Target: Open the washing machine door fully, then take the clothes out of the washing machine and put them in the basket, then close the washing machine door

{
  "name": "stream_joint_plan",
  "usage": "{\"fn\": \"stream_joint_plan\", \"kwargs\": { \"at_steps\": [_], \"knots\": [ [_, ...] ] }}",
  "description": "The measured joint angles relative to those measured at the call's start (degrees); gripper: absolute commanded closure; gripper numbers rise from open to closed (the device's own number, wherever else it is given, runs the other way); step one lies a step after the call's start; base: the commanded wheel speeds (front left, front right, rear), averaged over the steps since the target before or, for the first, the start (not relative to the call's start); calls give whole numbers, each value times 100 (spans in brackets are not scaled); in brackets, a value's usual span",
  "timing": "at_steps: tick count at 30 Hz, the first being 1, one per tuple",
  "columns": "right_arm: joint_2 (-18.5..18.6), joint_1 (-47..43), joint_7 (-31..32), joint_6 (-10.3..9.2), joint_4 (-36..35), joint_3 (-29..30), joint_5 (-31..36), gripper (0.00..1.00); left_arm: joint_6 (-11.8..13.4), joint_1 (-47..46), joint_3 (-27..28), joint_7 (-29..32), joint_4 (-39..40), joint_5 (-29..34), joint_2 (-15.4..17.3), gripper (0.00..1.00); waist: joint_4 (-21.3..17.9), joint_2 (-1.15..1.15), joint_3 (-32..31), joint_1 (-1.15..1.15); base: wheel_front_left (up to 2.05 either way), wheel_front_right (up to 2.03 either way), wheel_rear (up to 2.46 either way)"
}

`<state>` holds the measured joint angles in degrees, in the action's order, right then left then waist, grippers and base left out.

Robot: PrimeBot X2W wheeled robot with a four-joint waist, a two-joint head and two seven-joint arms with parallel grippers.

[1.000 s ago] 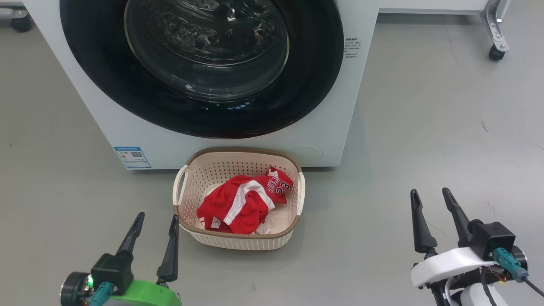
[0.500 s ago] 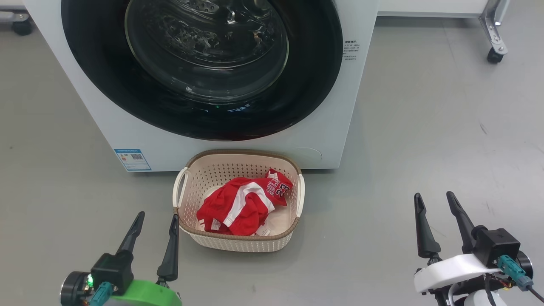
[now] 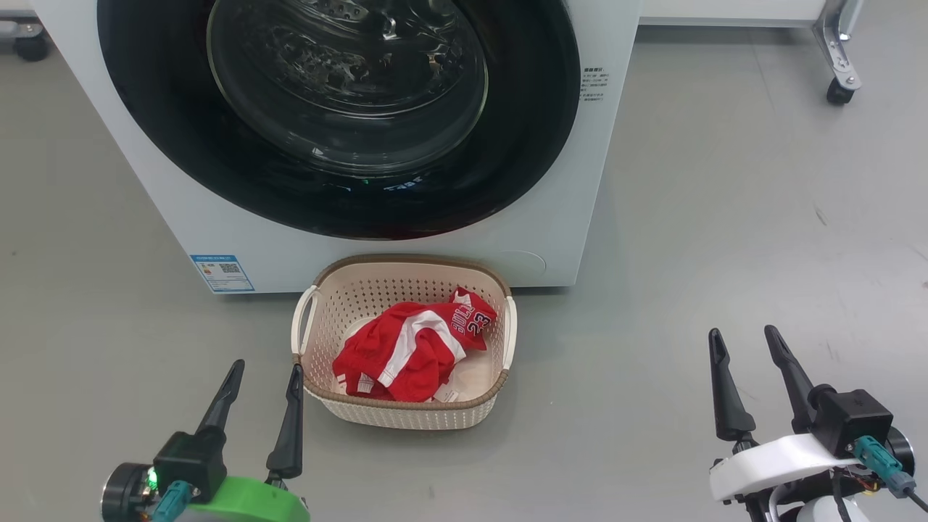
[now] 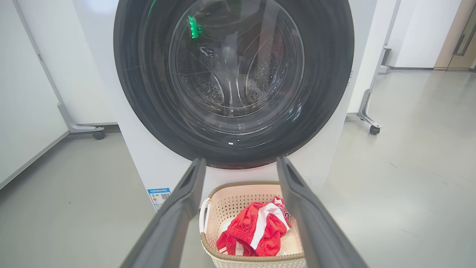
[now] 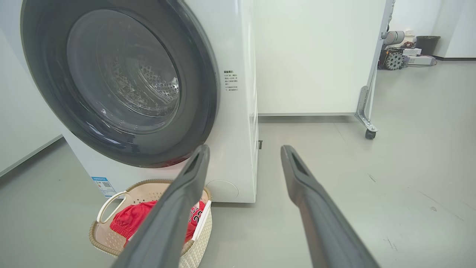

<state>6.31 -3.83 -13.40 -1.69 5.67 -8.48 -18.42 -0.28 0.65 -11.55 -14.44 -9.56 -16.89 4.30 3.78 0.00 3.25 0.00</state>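
The white washing machine (image 3: 551, 217) fills the top of the head view, and its round glossy black door (image 3: 341, 109) sits flush against the front, shut. On the floor before it stands the cream basket (image 3: 502, 319) holding red clothes (image 3: 406, 351) with white stripes. My left gripper (image 3: 267, 366) hovers open just left of the basket's near corner, nothing between its fingers. Far off to the right, my right gripper (image 3: 743, 332) is open and empty over bare floor. The left wrist view looks past its gripper (image 4: 241, 160) at the door (image 4: 234, 74) and the clothes (image 4: 256, 230). The right gripper (image 5: 245, 147) points past the machine's right corner.
A blue label sticker (image 3: 221, 272) marks the washer's lower left front. A wheeled metal leg with a castor (image 3: 837, 90) stands at the back right, holding a white panel (image 5: 308, 56). Another castor (image 4: 98, 134) sits behind the washer on the left. Grey floor lies open on both sides.
The right gripper has drawn back slightly, down and to the right in the head view. The view itself shifted a little. Door, basket and left gripper have not moved.
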Motion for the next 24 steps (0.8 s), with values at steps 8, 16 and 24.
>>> {"fn": "stream_joint_plan", "kwargs": {
  "at_steps": [8,16,24],
  "knots": [
    [86,-26,92,-5,-101,-34,66,0,4,0,-7,0,15,2,-3,0,16,0,10,0,0,0,0],
    [-30,-152,100,10,171,-70,-31,100,-3,116,-31,25,-266,-77,-67,100,12,0,9,0,0,0,0],
    [-52,-152,110,62,167,-54,-485,100,-12,116,5,85,-255,-561,-79,100,-24,0,-21,0,0,0,0]
  ]
}}
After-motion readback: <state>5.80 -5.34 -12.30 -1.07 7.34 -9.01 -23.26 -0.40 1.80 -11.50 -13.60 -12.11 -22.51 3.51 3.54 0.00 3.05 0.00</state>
